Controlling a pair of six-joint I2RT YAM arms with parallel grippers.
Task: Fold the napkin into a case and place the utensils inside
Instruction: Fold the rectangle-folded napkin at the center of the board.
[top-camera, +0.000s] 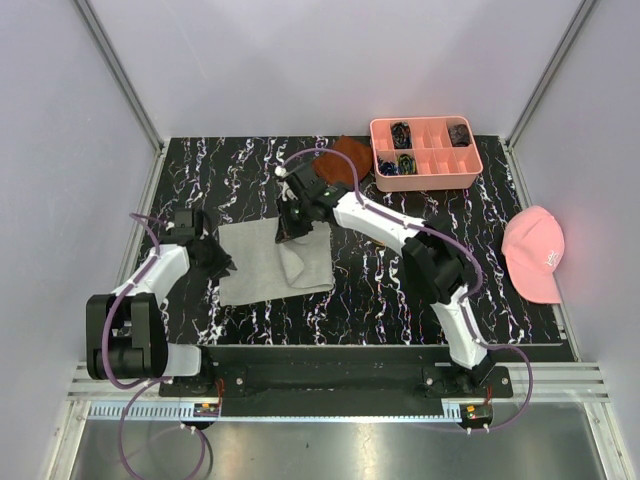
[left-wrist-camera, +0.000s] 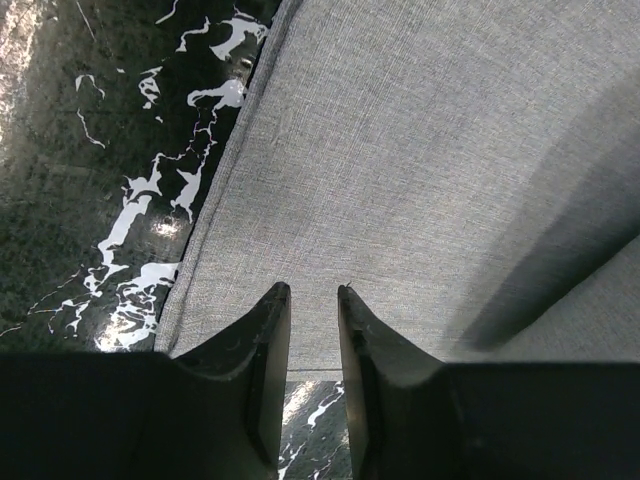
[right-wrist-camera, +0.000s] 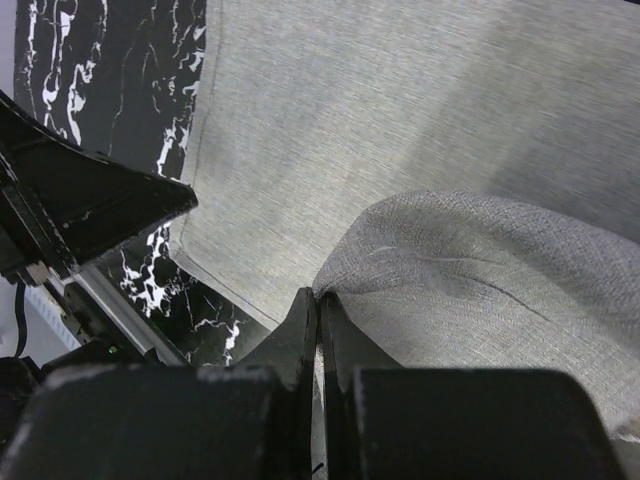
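Note:
The light grey napkin (top-camera: 262, 268) lies spread on the black marble table, with its right part raised in a fold. My right gripper (top-camera: 290, 232) is shut on the napkin's lifted edge (right-wrist-camera: 470, 270) and holds it above the flat layer (right-wrist-camera: 330, 120). At the cloth's left edge my left gripper (top-camera: 218, 258) stands low over the napkin (left-wrist-camera: 420, 150). Its jaws (left-wrist-camera: 313, 292) are narrowly open, a gap showing between them with the hem below. The utensils and a case are out of view.
A pink compartment tray (top-camera: 425, 178) stands at the back right, with a rust-brown cloth (top-camera: 345, 160) just left of it. A pink cap (top-camera: 533, 252) lies at the right edge. My left arm (right-wrist-camera: 80, 200) shows close by in the right wrist view.

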